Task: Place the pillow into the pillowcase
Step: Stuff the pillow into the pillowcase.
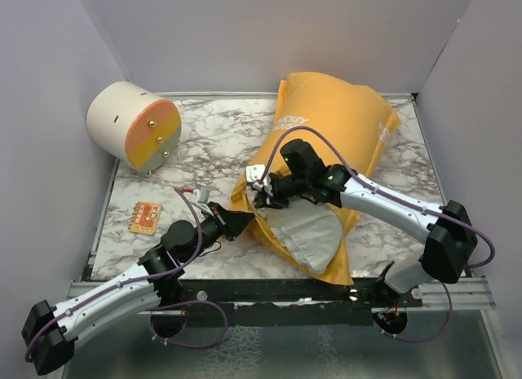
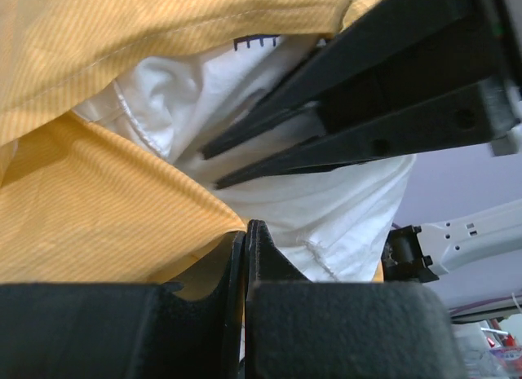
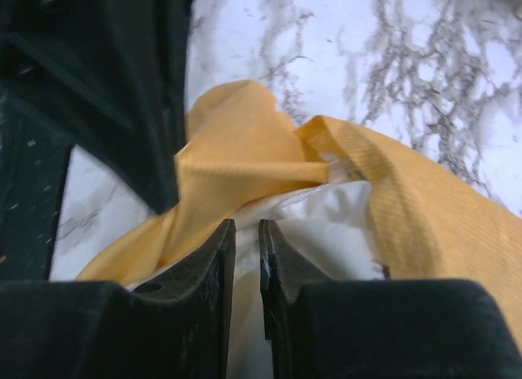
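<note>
Pinching the pillowcase (image 1: 342, 110) edge, left end effector (image 2: 246, 226) fully closed; right end effector (image 3: 247, 224) narrowed onto the pillow (image 1: 310, 232).

The pillowcase (image 1: 342, 118) lies on the right half of the counter (image 1: 212, 143) with the pillow (image 1: 310, 232) in it, sticking out at its near end. A cylinder (image 1: 130, 122) sits far left and a small card (image 1: 145, 217) lies nearer. The left fingers (image 2: 220, 297) meet the pillowcase's left edge, with the right fingers (image 3: 204, 265) just beyond.
</note>
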`<state>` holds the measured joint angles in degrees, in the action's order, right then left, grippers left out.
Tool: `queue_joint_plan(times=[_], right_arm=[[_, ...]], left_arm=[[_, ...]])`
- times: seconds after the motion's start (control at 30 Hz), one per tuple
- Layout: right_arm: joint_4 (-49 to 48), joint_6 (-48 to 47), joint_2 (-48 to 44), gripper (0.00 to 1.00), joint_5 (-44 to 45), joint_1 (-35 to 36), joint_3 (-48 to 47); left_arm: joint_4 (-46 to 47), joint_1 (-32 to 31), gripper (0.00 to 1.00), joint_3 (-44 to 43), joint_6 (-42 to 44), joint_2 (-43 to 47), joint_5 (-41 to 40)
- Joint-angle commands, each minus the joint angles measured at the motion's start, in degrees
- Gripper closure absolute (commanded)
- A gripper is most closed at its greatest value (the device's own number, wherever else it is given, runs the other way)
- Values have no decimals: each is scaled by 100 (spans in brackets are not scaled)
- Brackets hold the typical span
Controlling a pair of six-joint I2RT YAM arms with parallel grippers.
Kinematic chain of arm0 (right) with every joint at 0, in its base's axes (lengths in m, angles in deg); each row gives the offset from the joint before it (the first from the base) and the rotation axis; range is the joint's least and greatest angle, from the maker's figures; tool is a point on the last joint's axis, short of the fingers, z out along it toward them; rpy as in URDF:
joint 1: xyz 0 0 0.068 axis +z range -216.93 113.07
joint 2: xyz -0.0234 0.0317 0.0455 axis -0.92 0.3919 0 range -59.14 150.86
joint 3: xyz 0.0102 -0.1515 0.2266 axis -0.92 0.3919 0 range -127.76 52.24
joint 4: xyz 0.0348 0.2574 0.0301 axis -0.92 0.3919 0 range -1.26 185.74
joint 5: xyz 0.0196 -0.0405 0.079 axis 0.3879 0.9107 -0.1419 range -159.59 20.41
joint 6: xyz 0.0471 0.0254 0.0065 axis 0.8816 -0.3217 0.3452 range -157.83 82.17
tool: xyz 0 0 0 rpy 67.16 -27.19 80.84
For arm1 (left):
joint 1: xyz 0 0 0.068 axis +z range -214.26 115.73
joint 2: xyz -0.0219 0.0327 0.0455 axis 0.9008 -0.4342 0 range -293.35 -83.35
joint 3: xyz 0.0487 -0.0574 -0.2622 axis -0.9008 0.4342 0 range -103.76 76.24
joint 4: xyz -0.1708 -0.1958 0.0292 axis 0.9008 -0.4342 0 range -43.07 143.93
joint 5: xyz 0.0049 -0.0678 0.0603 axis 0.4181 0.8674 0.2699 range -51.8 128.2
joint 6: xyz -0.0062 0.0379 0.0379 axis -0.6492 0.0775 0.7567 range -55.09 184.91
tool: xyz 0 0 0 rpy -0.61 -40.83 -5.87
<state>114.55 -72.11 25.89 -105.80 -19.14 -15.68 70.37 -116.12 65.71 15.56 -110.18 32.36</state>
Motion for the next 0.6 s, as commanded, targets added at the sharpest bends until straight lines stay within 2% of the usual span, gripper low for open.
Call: queue_joint_plan(times=[0.0, 0.1, 0.2, 0.33, 0.4, 0.47, 0.5, 0.53, 0.57], right_arm=[[-1191, 608, 411, 82, 1801, 99, 356], [-1719, 692, 773, 83, 2748, 97, 862], [-2437, 776, 1244, 92, 4017, 46, 1202], [-2651, 681, 1668, 96, 4362, -396, 1376], [-2430, 651, 1759, 96, 4059, -587, 1353], [-1953, 475, 1696, 93, 3208, -675, 1310], [-1605, 304, 1599, 89, 2511, -682, 1259], [-1138, 52, 1490, 79, 1716, -690, 1173], [-664, -242, 1341, 61, 1040, -701, 1041]], left_arm=[[561, 9, 100, -455, 215, -362, 186], [705, 9, 100, -716, 326, -702, 367], [816, 12, 100, -1119, 442, -1091, 704], [480, 41, 100, -1791, 725, -1138, 804], [362, 86, 100, -2094, 814, -1178, 816], [397, 128, 100, -2317, 826, -1435, 968], [474, 139, 100, -2386, 794, -1651, 1070], [598, 150, 100, -2419, 733, -1943, 1162], [726, 168, 100, -2423, 637, -2265, 1235]])
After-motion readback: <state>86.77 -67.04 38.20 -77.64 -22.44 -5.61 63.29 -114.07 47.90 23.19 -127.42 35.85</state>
